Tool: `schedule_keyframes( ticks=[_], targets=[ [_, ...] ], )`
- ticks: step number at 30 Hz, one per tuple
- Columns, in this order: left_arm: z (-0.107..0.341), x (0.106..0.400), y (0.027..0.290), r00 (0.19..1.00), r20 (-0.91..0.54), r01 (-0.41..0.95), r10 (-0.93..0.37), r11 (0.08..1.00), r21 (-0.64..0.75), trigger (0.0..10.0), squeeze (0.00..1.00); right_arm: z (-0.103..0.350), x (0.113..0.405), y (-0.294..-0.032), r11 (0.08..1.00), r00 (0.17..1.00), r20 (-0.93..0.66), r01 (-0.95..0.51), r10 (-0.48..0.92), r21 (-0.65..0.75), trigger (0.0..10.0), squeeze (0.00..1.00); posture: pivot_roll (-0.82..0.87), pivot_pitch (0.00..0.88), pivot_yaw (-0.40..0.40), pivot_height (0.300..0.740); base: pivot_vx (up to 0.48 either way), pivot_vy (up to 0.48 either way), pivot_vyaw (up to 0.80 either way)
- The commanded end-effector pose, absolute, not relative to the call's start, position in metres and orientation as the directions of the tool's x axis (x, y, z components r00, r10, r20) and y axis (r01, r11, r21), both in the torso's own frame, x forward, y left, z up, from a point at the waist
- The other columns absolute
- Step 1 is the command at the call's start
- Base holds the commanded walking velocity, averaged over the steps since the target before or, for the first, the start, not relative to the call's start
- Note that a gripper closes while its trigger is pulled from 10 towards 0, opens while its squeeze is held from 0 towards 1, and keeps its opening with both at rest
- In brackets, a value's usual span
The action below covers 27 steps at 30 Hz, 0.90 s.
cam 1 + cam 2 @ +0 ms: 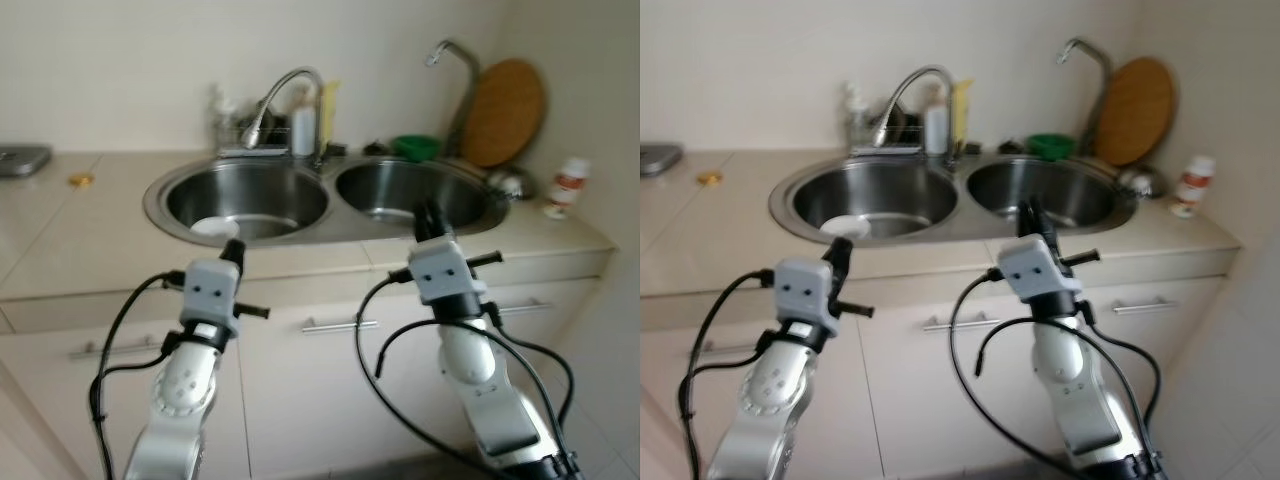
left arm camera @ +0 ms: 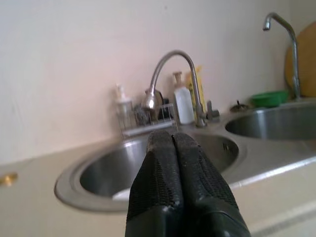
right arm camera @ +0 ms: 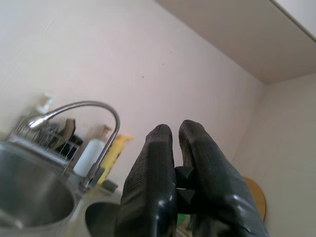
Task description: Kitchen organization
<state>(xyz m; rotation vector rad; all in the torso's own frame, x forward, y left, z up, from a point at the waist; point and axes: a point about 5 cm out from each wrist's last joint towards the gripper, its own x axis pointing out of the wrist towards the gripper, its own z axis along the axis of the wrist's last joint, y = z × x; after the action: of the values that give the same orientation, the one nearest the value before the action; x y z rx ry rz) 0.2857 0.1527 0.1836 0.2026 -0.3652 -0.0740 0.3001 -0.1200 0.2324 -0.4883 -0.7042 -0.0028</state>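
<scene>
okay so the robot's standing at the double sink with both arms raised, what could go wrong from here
1. The right gripper sits at the counter's front edge by the right basin; pushing forward low could knock the rim.
2. The white dish lies down inside the left basin, and the left gripper is shut, so it likely must open before descending.
3. The round wooden board leans against the wall; a bump might topple it.

Green bowl [image 1: 416, 146] — silver sink [image 1: 160, 190] — white plate [image 1: 214, 227].
</scene>
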Motion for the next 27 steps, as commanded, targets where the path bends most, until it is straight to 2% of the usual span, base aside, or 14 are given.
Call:
schedule_keyframes(
  ticks=[1, 5, 8, 9, 13, 17, 21, 27],
  targets=[
    [0.196, 0.287, 0.144, 0.913, 0.385, 0.060, -0.138, 0.977, 0.207, 10.0, 0.00, 0.240, 0.300, -0.129, 0.895, 0.752, 0.645, 0.185, 0.137, -0.406, 10.0, 0.00, 0.02, 0.000, -0.017, 0.740, 0.435, 0.000, 0.80],
    [0.200, 0.288, 0.143, 0.907, 0.394, 0.064, -0.146, 0.975, 0.213, 10.0, 0.00, 0.241, 0.304, -0.131, 0.908, 0.762, 0.637, 0.178, 0.116, -0.378, 10.0, 0.00, 0.03, 0.000, -0.017, 0.740, 0.435, 0.000, 0.00],
    [0.201, 0.289, 0.143, 0.906, 0.396, 0.065, -0.151, 0.973, 0.223, 10.0, 0.00, 0.237, 0.312, -0.138, 0.929, 0.801, 0.596, 0.173, 0.059, -0.326, 10.0, 0.00, 0.03, 0.000, -0.019, 0.740, 0.428, 0.000, 0.00],
    [0.201, 0.289, 0.144, 0.906, 0.395, 0.063, -0.150, 0.973, 0.224, 10.0, 0.00, 0.232, 0.319, -0.143, 0.941, 0.833, 0.553, 0.171, 0.020, -0.291, 10.0, 0.00, 0.03, 0.000, -0.021, 0.740, 0.405, 0.000, 0.00],
    [0.199, 0.289, 0.144, 0.909, 0.390, 0.064, -0.150, 0.972, 0.226, 10.0, 0.00, 0.226, 0.332, -0.150, 0.955, 0.877, 0.480, 0.160, -0.021, -0.250, 10.0, 0.00, 0.04, 0.000, -0.023, 0.740, 0.403, 0.000, 0.00],
    [0.199, 0.289, 0.143, 0.908, 0.391, 0.063, -0.150, 0.972, 0.226, 10.0, 0.00, 0.224, 0.339, -0.158, 0.962, 0.891, 0.452, 0.164, -0.048, -0.220, 10.0, 0.00, 0.04, 0.000, -0.031, 0.740, 0.403, 0.000, 0.00],
    [0.199, 0.289, 0.144, 0.909, 0.391, 0.057, -0.145, 0.972, 0.228, 10.0, 0.00, 0.216, 0.354, -0.169, 0.974, 0.933, 0.346, 0.160, -0.096, -0.160, 10.0, 0.00, 0.05, 0.000, -0.035, 0.740, 0.367, 0.000, 0.00],
    [0.197, 0.288, 0.140, 0.904, 0.395, 0.079, -0.164, 0.972, 0.222, 10.0, 0.00, 0.210, 0.382, -0.172, 0.997, 0.984, 0.169, 0.064, -0.057, -0.034, 10.0, 0.00, 0.06, 0.000, -0.035, 0.740, 0.000, 0.000, 0.00]
  ],
)
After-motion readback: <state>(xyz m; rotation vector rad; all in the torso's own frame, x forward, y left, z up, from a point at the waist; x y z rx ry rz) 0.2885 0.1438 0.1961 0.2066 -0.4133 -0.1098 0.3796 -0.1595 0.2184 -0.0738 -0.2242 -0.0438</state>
